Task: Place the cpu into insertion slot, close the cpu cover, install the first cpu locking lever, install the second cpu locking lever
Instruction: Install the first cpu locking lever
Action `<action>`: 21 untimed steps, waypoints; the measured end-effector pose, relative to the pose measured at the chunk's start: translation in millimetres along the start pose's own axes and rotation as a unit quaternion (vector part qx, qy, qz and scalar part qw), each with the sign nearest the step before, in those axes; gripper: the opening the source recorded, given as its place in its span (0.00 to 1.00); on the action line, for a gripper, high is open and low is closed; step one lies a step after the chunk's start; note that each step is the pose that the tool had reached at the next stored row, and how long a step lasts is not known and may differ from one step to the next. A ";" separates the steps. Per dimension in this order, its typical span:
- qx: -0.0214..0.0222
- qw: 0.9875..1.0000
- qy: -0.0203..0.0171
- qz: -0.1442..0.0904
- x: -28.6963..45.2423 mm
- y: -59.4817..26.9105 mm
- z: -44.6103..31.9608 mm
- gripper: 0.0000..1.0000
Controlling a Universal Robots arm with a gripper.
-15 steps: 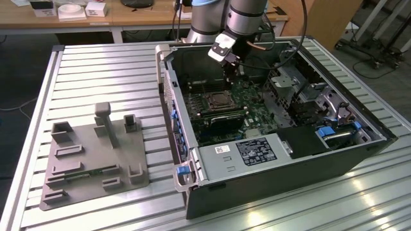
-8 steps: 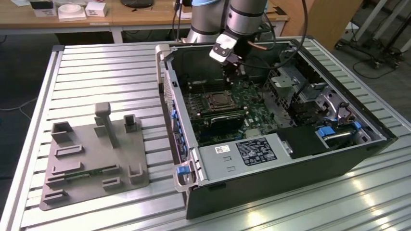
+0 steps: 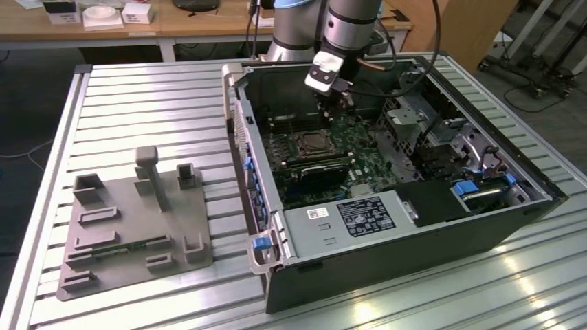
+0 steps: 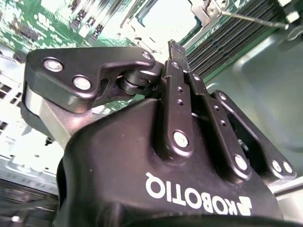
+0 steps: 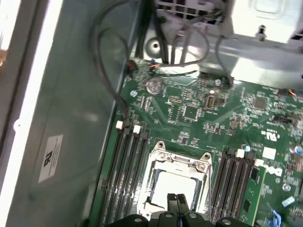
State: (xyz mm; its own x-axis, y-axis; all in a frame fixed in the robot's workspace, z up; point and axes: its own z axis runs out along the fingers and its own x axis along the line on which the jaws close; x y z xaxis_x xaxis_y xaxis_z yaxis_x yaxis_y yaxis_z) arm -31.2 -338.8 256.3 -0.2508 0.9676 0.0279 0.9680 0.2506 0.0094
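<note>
The cpu [image 5: 176,182], pale and square, sits in the insertion slot [image 5: 152,182] in the first wrist view, the silvery cpu cover [image 5: 182,163] framing it, long memory slots [image 5: 127,163] on both sides. The gripper [image 5: 177,201] hangs right over the chip, fingertips pressed together, nothing between them. Over to the second wrist view: we see the gripper [image 4: 175,47] again, closed and empty, its tip above the bright glare of the cpu [image 4: 165,19]. Now the exterior view: the gripper [image 3: 342,108] is down inside the open computer case [image 3: 403,240], just above the insertion slot [image 3: 317,144]. The case stands on the ribbed desk [image 3: 147,110], a grey fixture [image 3: 128,227] well apart on the exterior view's left.
</note>
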 end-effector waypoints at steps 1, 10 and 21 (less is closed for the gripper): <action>0.000 1.000 0.000 -0.009 0.0 0.0 0.0 0.11; 0.002 0.996 0.001 -0.089 0.0 0.0 0.2 0.11; 0.003 0.993 0.001 -0.118 3.7 -13.8 0.4 0.11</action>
State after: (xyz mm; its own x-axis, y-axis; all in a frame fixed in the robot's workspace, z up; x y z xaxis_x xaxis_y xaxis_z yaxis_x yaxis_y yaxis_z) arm -45.5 -338.7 255.8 -0.4699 0.8823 0.0279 0.8827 0.4699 0.0094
